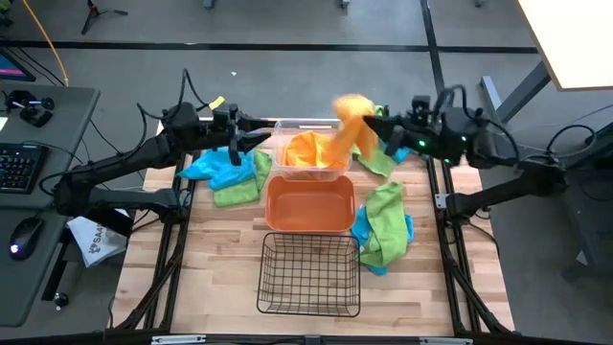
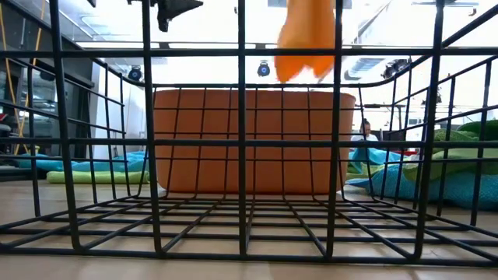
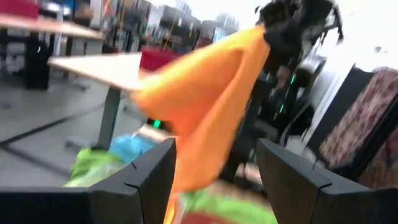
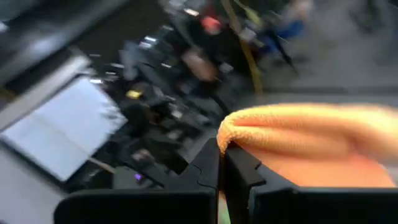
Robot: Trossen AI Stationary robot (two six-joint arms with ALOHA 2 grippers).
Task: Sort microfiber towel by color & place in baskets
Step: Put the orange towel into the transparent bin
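The right hand (image 1: 372, 119) pinches an orange towel (image 1: 347, 129) (left hand (image 1: 261, 137) open), hanging lengthwise down toward the clear bin (image 1: 308, 155).

— Where's my right end effector (image 4: 222, 163)?
— Raised at the desk's far side, fingers pinched together.
— And my left end effector (image 3: 214, 168)?
— Facing it, fingers partly open.

A wooden table (image 1: 220, 259) lies under both sets of fingers. Well out past the left gripper (image 1: 259, 141), away from the table, a grey desk (image 1: 57, 125) carries a keyboard (image 1: 17, 165) and a mouse (image 1: 26, 230). A yellow cable (image 1: 53, 48) curves over the floor beyond that desk. Far outside the right gripper (image 1: 372, 122) shows a white tabletop (image 1: 570, 38). In the low view a person (image 2: 364, 131) sits in the room behind.
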